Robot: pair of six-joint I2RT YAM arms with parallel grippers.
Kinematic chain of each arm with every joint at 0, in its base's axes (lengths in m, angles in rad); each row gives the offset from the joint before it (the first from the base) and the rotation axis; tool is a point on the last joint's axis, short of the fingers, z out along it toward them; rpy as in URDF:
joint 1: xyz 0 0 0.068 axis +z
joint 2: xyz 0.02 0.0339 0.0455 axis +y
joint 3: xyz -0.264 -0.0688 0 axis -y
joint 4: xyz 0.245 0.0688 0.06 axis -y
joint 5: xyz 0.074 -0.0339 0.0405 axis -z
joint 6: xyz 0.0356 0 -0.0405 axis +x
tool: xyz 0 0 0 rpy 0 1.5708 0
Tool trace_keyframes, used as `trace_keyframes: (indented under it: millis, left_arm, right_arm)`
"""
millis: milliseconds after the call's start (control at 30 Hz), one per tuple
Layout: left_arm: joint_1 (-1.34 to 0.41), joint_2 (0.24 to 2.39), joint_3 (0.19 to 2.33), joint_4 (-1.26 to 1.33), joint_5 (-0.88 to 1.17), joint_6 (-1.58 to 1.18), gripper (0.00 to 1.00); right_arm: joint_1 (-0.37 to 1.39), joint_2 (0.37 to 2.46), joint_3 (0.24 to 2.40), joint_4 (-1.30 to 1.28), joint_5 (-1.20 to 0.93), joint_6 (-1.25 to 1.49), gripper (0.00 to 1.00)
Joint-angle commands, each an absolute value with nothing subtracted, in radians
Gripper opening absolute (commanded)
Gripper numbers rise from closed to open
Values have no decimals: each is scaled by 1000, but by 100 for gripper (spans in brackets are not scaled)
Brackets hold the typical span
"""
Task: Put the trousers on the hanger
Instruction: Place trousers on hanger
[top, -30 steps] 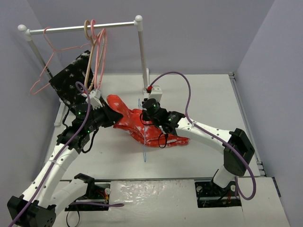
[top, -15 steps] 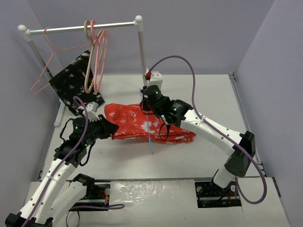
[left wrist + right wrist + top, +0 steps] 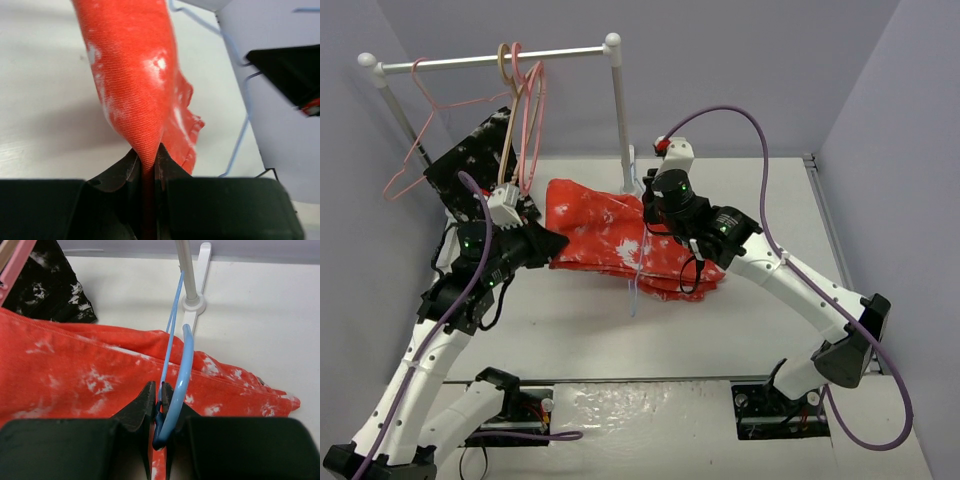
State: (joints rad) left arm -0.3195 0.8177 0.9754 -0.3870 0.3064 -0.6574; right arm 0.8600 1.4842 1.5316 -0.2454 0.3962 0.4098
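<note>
Pale grey walls enclose a white table [image 3: 770, 210], and a clothes rail [image 3: 490, 58] stands at its far left. Since a second ago both arms have risen, carrying the trousers [image 3: 600, 225] up beside the rail's right post. The left gripper [image 3: 148, 152] is pinched tight on the trousers' left end. The right gripper [image 3: 159, 400] is clamped on the hanger [image 3: 185, 360] at the trousers' middle.

The rack post [image 3: 617, 110] stands just behind the trousers [image 3: 600, 225], near the right gripper [image 3: 159, 395] and its hanger [image 3: 183, 360]. Behind the left gripper [image 3: 147, 155], pink hangers [image 3: 532, 120] and a black garment [image 3: 470, 165] fill the space. The table [image 3: 580, 335] in front and to the right is open.
</note>
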Motion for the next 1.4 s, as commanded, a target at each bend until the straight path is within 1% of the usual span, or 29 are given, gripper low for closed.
trace_keyframes:
  millis: [0,267,467,1067,1367]
  left_arm:
    - [-313,860,1131,-287,351,-708,0]
    - [-314,912,1205,-225,406,-777,0]
    - [-316,918,1218,-204,411,-787,0]
    - [-347,868,1113,-86,441,-793,0]
    - [-353,856,1099,-86,443,-769,0]
  right_arm:
    - [850,1430,1484,-123,439,436,0]
    - [847,1432,1392,-23,411,468,0]
    - [847,1449,1375,-11,407,483,0]
    - [845,1481,1356,-26,484,596,0]
    - [844,1486,1372,-29,464,588,0]
